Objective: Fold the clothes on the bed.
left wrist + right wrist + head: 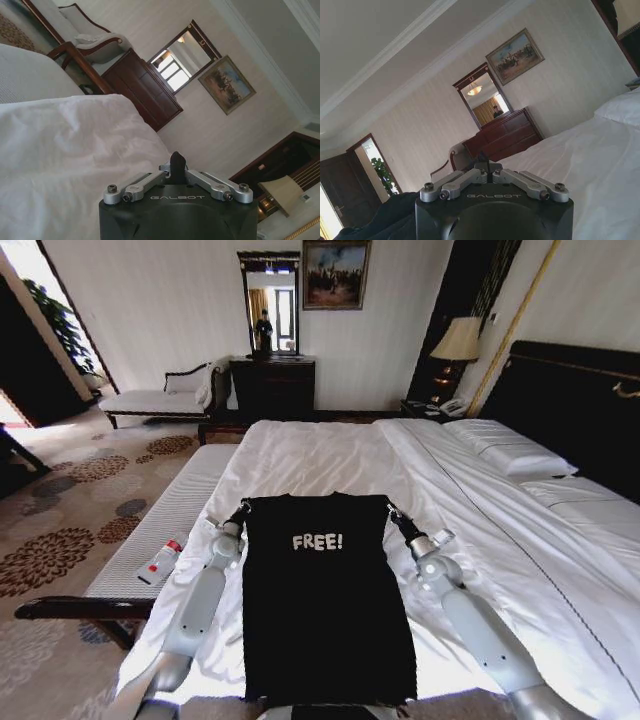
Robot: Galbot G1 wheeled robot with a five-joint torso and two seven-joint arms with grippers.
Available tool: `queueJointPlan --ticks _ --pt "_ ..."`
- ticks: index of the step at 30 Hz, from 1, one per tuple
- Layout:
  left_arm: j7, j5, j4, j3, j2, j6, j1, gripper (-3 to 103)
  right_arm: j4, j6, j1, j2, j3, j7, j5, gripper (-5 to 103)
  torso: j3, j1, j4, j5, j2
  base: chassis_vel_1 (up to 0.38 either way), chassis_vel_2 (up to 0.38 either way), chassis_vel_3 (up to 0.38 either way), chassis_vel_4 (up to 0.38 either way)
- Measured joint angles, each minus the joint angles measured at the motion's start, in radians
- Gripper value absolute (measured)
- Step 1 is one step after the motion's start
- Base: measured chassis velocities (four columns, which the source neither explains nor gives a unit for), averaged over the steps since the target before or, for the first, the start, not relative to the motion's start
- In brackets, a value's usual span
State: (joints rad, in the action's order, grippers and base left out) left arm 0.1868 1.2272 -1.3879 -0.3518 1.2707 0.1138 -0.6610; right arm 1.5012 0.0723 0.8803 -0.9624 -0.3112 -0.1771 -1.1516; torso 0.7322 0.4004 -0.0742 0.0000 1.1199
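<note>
The clothes are one black T-shirt (325, 610) with white "FREE!" on the chest, held spread by its two shoulders over the near end of the bed (320, 455). My left gripper (243, 508) is shut on its left shoulder and my right gripper (392, 510) on its right shoulder. The hem reaches down to the frame's bottom edge between my arms. In the left wrist view the left gripper (176, 167) pinches a bit of black cloth above the white duvet (60, 150). From the right wrist, the right gripper (485, 165) is closed, with black fabric (380, 220) beside it.
A pale bench (165, 525) runs along the bed's left side with a small bottle (160, 562) on it. Pillows (510, 445) and the dark headboard (580, 390) are at the right. A chaise (150, 400), a dresser (272, 385) and a lamp (457, 340) stand by the far wall.
</note>
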Motion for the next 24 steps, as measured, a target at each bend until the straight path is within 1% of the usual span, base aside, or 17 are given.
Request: queueJointPlan --ticks 7,12,13,15,18,20,21,23,24 --pt "0.005 0.012 -0.016 0.021 -0.028 0.008 0.032 0 0.008 0.002 -0.020 0.016 0.001 -0.002 -0.005 0 0.000 0.000 -0.0001 0.0000 0.000 0.000 0.000 0.000 0.000" --pt "-0.014 0.020 0.034 0.041 -0.045 0.009 0.103 0 -0.031 0.025 -0.117 0.035 0.019 -0.014 -0.040 0 0.000 0.000 0.0000 -0.0002 0.000 0.000 0.000 0.000 0.000" --pt "-0.014 0.020 0.034 0.041 -0.045 0.009 0.103 0 -0.031 0.025 -0.117 0.035 0.019 -0.014 -0.040 0 0.000 0.000 0.0000 -0.0002 0.000 0.000 0.000 0.000 0.000" --pt "-0.017 0.043 0.050 0.047 -0.052 0.005 0.150 0 -0.043 0.036 -0.174 0.036 0.027 -0.015 -0.073 0 0.000 0.000 0.0001 -0.0002 0.000 0.000 0.000 0.000 0.000" --pt "-0.017 0.063 0.042 0.053 -0.064 0.002 0.170 0 -0.039 0.043 -0.193 0.036 0.027 -0.017 -0.093 0 0.000 0.000 0.0000 -0.0002 0.000 0.000 0.000 0.000 0.000" --pt "-0.019 0.077 0.008 0.065 -0.089 -0.001 0.147 0 -0.019 0.050 -0.173 0.035 0.021 -0.018 -0.095 0 0.000 0.000 0.0001 -0.0001 0.000 0.000 0.000 0.000 0.000" --pt "-0.019 0.077 0.008 0.065 -0.089 -0.001 0.147 0 -0.019 0.050 -0.173 0.035 0.021 -0.018 -0.095 0 0.000 0.000 0.0001 -0.0001 0.000 0.000 0.000 0.000 0.000" --pt "-0.023 0.065 -0.024 0.066 -0.098 -0.002 0.084 0 -0.006 0.054 -0.115 0.034 0.012 -0.017 -0.073 0 0.000 0.000 0.0001 -0.0002 0.000 0.000 0.000 0.000 0.000" --pt "-0.025 0.049 -0.049 0.057 -0.096 -0.004 0.034 0 0.006 0.056 -0.064 0.030 0.005 -0.011 -0.056 0 0.000 0.000 0.0000 -0.0002 0.000 0.000 0.000 0.000 0.000"
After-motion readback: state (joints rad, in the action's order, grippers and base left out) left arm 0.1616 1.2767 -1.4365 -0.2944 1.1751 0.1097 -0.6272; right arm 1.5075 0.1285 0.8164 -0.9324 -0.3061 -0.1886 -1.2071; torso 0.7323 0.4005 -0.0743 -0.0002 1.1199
